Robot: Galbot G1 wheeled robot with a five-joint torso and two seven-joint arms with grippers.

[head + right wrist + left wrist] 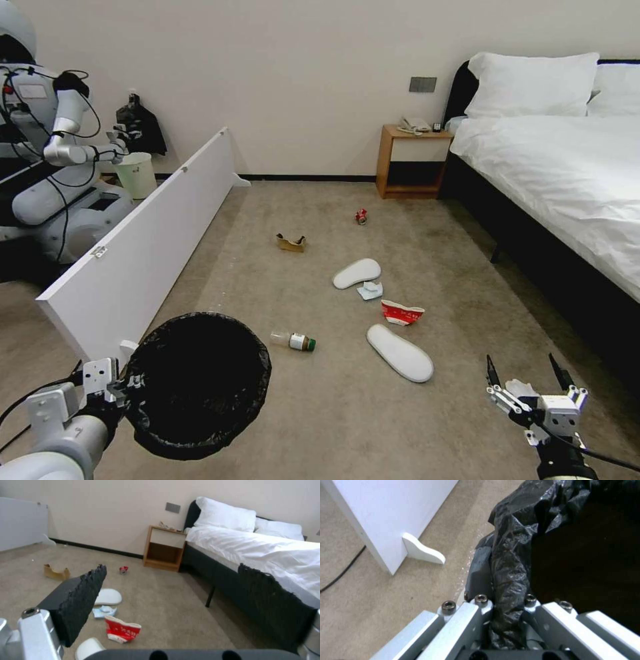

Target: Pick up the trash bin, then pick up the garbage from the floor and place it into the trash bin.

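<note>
Presently the left gripper [123, 387] is pinched on the bag-lined rim of the trash bin [197, 383], holding it at the robot's lower left beside the white board [143, 257]. The right gripper [527, 380] hangs with its fingers spread above the carpet [320, 413]. Ahead lie two slippers [399, 352], a red-white carton [401, 312], a tissue [371, 290], a bottle [293, 341], torn cardboard [291, 242] and a red can [361, 216].

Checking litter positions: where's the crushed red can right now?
Head view: the crushed red can lies on the carpet at the far end of the litter, near the wooden nightstand, right of the torn cardboard.
</note>
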